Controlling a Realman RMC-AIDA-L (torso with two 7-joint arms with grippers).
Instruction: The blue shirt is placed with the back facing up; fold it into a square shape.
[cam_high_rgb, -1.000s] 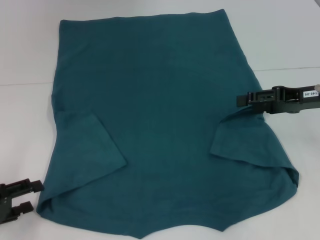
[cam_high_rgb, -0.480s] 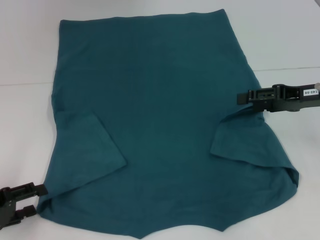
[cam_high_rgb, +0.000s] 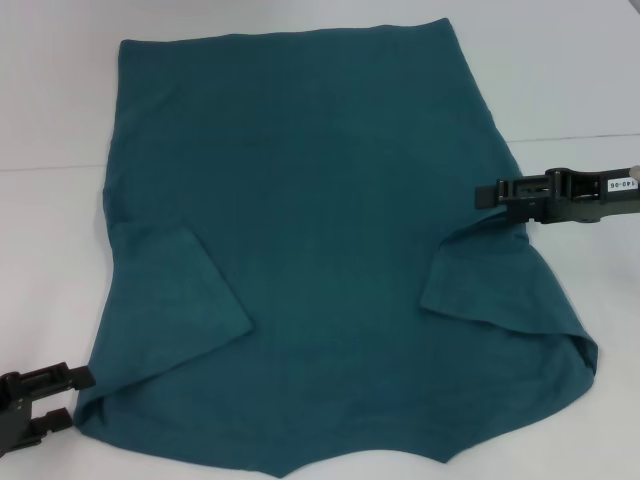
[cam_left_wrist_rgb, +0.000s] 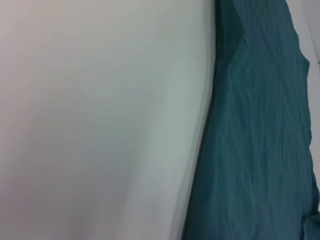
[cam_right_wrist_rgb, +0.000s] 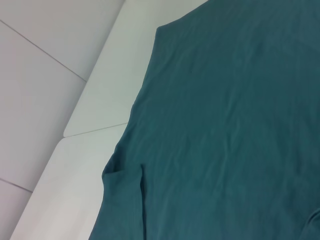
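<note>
Left claw (cam_high_rgb: 68, 395): I see it at about 8 o'clock in the head view, low over the table (cam_high_rgb: 45, 250), its two dark fingers spread apart and pointing at the near left corner of the blue shirt (cam_high_rgb: 310, 250), just beside the cloth edge. Right claw (cam_high_rgb: 490, 195): at about 3 o'clock, reaching in level from the right, its tip high over the shirt's right edge above the folded sleeve; I cannot tell whether its fingers are parted or pressed together. The blue shirt lies flat, plain side up, across the middle of the white table, both sleeves folded inward over the body. The left wrist view shows the shirt's straight edge against bare table.
</note>
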